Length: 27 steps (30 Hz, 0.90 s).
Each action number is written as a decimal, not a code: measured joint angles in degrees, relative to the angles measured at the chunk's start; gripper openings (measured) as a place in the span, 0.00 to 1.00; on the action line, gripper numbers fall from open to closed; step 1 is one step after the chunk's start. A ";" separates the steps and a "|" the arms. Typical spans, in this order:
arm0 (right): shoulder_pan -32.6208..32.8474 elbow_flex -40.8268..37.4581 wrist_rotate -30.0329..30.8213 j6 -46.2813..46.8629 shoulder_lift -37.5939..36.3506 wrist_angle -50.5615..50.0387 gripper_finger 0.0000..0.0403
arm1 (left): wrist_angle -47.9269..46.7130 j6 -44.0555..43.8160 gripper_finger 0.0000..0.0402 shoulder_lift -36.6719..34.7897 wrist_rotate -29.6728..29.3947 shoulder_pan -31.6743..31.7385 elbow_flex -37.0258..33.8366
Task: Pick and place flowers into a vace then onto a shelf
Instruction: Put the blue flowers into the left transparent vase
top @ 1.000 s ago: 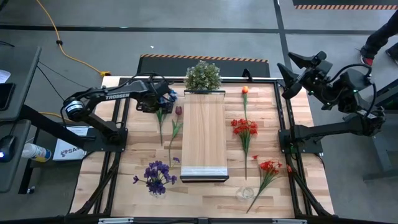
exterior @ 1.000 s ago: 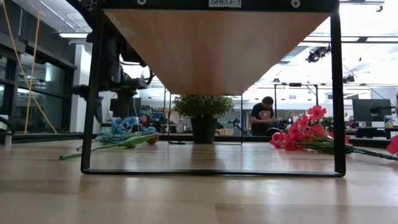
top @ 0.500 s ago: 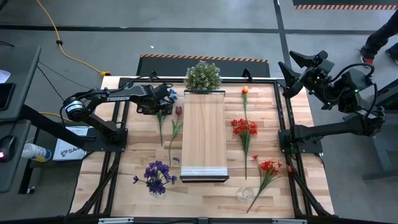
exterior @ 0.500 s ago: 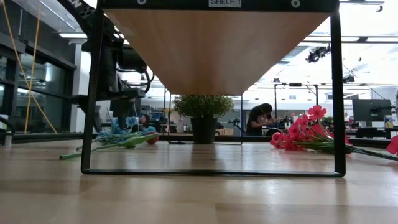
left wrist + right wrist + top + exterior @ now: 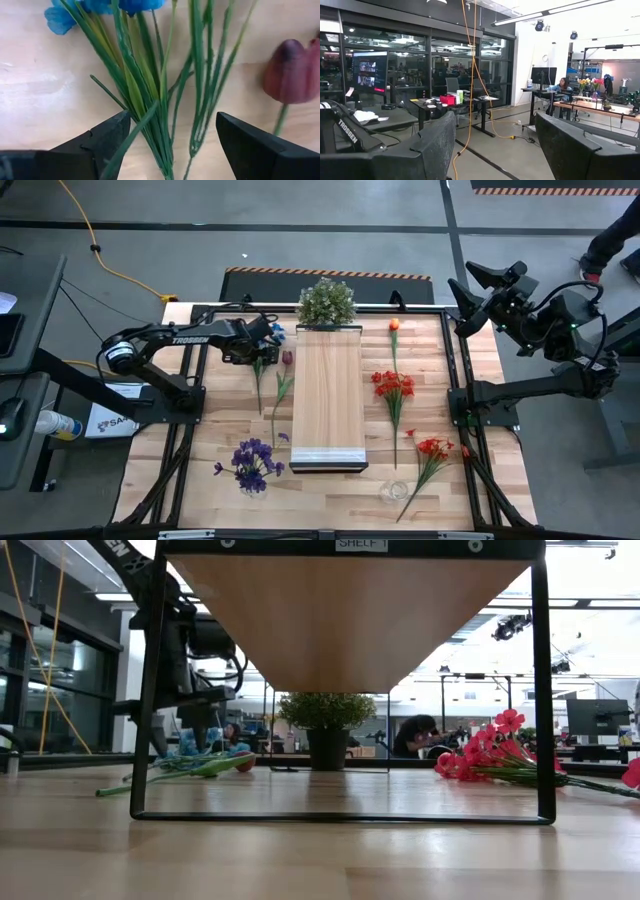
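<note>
Left tool poised astride the blue flower's stems near the table's far left corner

The left tool hung low over the blue flower, its fingers spread with the green stems lying between them, nothing yet pinched. The stems ran lengthwise from the table's far edge toward its near edge, parallel to the shelf just beside them, so they crossed the gap between the fingers; a closing squeeze looked like the next step. A dark red tulip lay close by. The right tool, fingers spread and empty, waited raised off the table's far right corner, well apart from the flower, leaving the left arm plainly nearer. A glass vase stood at the table's near edge.
</note>
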 joint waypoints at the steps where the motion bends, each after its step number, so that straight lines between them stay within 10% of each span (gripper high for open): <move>1: -0.01 0.00 0.00 0.01 0.02 0.01 0.65 | -0.03 0.00 0.81 0.40 -0.09 0.00 0.00; 19: -0.01 0.00 0.00 0.01 0.04 0.03 0.65 | -0.36 0.02 0.81 6.64 -0.05 -0.05 0.22; 27: 0.00 0.00 0.00 0.02 0.04 0.03 0.65 | -0.87 -1.26 0.63 6.70 -0.96 0.01 0.12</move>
